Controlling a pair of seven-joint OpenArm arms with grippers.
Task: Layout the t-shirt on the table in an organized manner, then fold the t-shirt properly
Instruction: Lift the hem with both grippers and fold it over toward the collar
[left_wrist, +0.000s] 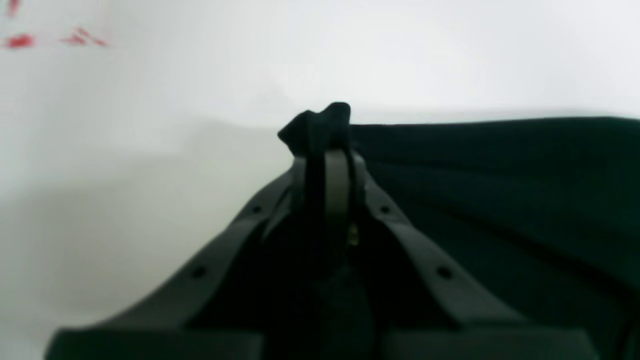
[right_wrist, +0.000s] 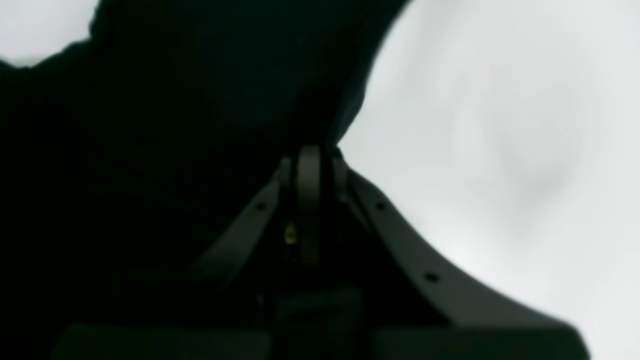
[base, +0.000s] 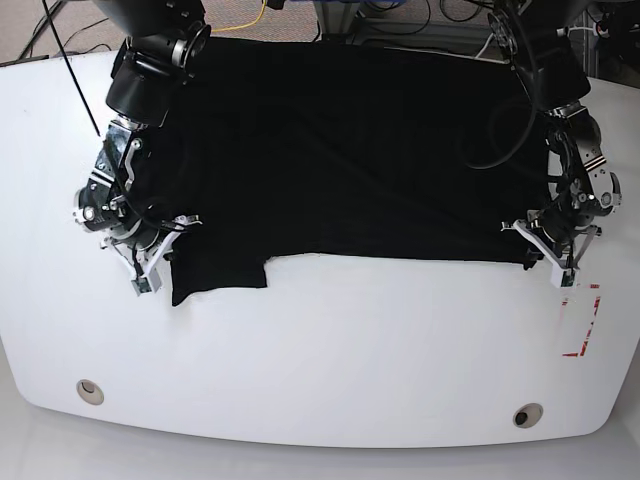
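white table (base: 330, 350) under black t-shirt (base: 340, 150); left fingers (left_wrist: 327, 150), right fingers (right_wrist: 310, 155) pinch its corners.

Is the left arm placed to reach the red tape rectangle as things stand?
Probably yes: the red tape rectangle lies just beside the left gripper on bare table, but that gripper is shut on the t-shirt.

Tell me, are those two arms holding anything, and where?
Both hold the t-shirt. The left tool pinches a bunched bit at its edge; the right tool is shut on the opposite edge.
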